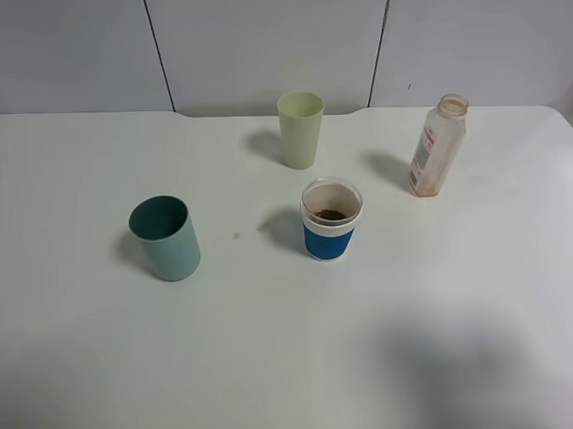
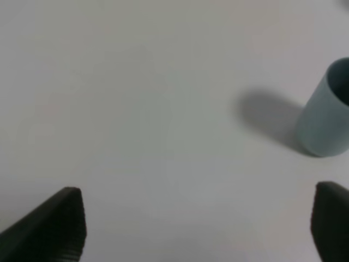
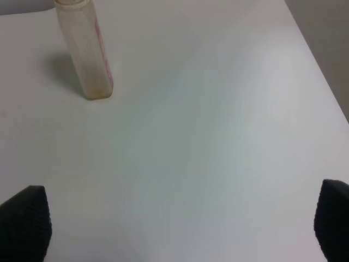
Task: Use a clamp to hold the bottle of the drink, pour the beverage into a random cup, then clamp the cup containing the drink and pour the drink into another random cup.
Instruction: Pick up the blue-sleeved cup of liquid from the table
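The clear bottle point(image 1: 436, 147) stands upright and capless at the back right of the white table; the right wrist view shows the bottle point(image 3: 87, 52) well ahead of my right gripper point(image 3: 180, 229), whose black fingers are wide apart with nothing between them. The white cup with a blue band point(image 1: 331, 219) sits mid-table with brown beverage point(image 1: 331, 215) inside. The teal cup point(image 1: 166, 238) stands at the left; the left wrist view shows the teal cup point(image 2: 326, 112) ahead and to one side of my left gripper point(image 2: 199, 229), which is open and empty. Neither gripper appears in the exterior high view.
A pale yellow-green tumbler point(image 1: 300, 129) stands at the back centre. Small brown drips point(image 1: 263, 227) mark the table beside the blue-banded cup. A grey panelled wall point(image 1: 262, 46) runs behind the table. A soft shadow lies on the front right of the table.
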Controlling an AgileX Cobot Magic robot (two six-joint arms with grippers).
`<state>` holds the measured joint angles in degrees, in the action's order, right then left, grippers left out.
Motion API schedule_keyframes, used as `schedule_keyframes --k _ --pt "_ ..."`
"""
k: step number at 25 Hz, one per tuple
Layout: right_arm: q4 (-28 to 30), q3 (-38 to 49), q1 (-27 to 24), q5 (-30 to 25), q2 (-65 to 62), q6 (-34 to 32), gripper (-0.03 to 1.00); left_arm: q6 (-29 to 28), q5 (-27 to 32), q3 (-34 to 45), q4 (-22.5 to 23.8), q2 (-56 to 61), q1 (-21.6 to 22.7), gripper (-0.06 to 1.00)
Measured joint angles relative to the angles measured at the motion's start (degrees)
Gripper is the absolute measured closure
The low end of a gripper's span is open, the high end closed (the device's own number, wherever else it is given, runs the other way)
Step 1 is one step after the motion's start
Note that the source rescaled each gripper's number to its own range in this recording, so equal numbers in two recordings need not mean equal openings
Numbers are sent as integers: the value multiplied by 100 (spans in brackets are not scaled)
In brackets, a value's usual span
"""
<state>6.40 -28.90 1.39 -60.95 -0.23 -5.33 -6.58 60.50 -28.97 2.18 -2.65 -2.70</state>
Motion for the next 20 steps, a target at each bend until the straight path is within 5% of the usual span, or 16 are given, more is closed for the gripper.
schedule_keyframes --k 20 --pt "0 0 0 0 0 0 -3 0 0 0 0 0 0 44"
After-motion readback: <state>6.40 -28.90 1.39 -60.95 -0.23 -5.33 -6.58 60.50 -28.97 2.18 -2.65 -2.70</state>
